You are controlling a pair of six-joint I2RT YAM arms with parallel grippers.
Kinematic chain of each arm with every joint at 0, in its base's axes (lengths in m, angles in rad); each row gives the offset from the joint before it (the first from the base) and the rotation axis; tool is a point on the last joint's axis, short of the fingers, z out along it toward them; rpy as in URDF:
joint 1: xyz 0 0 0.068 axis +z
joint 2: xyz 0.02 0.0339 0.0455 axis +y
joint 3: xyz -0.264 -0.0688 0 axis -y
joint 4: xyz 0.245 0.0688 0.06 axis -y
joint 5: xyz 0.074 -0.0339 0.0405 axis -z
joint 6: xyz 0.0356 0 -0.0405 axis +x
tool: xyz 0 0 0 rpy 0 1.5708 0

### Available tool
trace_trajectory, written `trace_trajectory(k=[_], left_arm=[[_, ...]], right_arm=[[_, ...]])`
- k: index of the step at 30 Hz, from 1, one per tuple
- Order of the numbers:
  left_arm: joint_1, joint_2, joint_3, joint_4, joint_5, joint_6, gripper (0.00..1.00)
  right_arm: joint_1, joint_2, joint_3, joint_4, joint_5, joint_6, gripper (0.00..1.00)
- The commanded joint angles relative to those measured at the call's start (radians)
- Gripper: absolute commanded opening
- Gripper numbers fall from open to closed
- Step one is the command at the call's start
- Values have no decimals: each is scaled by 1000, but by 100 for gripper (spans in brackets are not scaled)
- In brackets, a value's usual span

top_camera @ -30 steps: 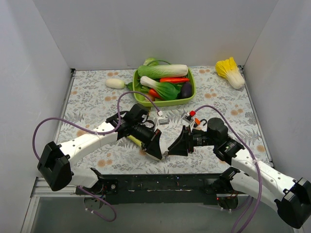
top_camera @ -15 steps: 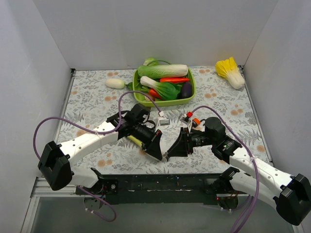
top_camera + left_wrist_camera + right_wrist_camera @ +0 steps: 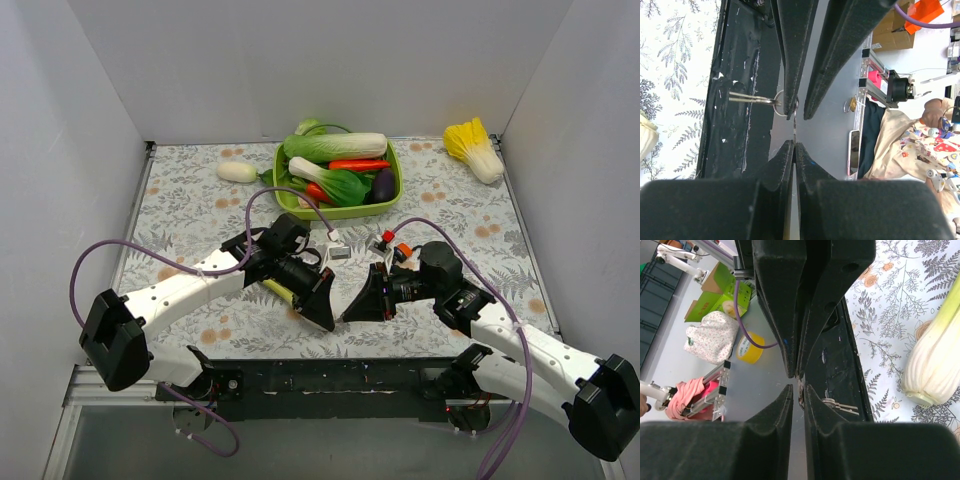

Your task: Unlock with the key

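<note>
Right gripper (image 3: 346, 318) is closing beside my left gripper (image 3: 329, 323). Left jaws pinch the key (image 3: 752, 98); right narrow, grip unclear. Light, slippery: take the ring (image 3: 775, 103).

Green vegetable tray (image 3: 393, 187) sits between white radish (image 3: 237, 171) and yellow cabbage (image 3: 474, 147).

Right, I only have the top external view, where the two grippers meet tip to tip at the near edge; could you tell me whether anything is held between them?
Observer: Yes, a small metal key ring sits where the fingertips meet.
Operator: Thank you. Is the left gripper closed?
Observer: The left gripper has its fingers nearly touching, with a thin silver key blade, seen edge-on, running from between them to the ring.
Operator: And the right one?
Observer: The right gripper is nearly shut too, the ring in its narrow gap, and slim silver keys stick out sideways.
</note>
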Motion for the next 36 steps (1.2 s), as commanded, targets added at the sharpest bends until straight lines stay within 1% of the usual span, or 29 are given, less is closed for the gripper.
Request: trace_trajectory(k=[1, 7, 8, 10, 11, 12, 13, 14, 15, 18, 19, 21, 22, 23, 24, 25, 27, 28, 29, 33, 36], left_arm=[[-4, -6, 36, -6, 22, 19, 0], [-4, -18, 46, 3, -11, 18, 0], [-4, -20, 46, 8, -18, 15, 0], [-4, -26, 40, 37, -79, -3, 0], [-4, -29, 36, 51, -109, -13, 30], [-3, -35, 30, 90, -189, -30, 59], [3, -44, 19, 112, -219, -51, 79], [10, -49, 0, 133, -238, -57, 92], [17, -49, -10, 185, -288, -68, 98], [66, -38, -35, 267, -343, -103, 98], [98, -38, -41, 285, -377, -112, 98], [140, -36, -64, 337, -383, -131, 98], [186, -39, -73, 354, -388, -139, 98], [209, -38, -82, 367, -387, -151, 98], [229, -32, -90, 374, -379, -149, 98], [249, -26, -92, 377, -388, -157, 98], [250, 0, -86, 377, -435, -171, 98], [253, 13, -84, 377, -463, -177, 98], [254, 25, -78, 379, -544, -178, 98], [261, 109, -24, 370, -696, -175, 98], [273, 190, 64, 345, -718, -183, 98]], right_arm=[[12, 7, 14, 67, -33, 8, 15], [14, 12, 8, 63, -39, 6, 1], [16, 7, 7, 63, -36, 6, 1], [14, -5, -1, 61, -4, 5, 1], [14, -23, -3, 60, 19, 6, 1], [12, -34, -3, 34, 90, 0, 1], [11, -43, 2, 2, 126, -17, 1], [6, -60, 10, -31, 163, -32, 1], [-9, -65, 22, -92, 234, -55, 1], [-61, -80, 27, -152, 309, -66, 1], [-114, -86, 22, -176, 313, -58, 1], [-179, -111, 19, -204, 313, -57, 1], [-243, -122, 11, -216, 312, -57, 1], [-276, -143, 8, -238, 307, -58, 1], [-332, -154, 10, -249, 300, -61, 1], [-357, -161, 8, -262, 296, -66, 1], [-412, -180, 11, -301, 290, -78, 1], [-428, -185, 11, -302, 284, -78, 1], [-438, -191, 11, -307, 278, -77, 1], [-455, -201, 4, -290, 255, -58, 1], [-457, -215, -9, -287, 253, -48, 1]])
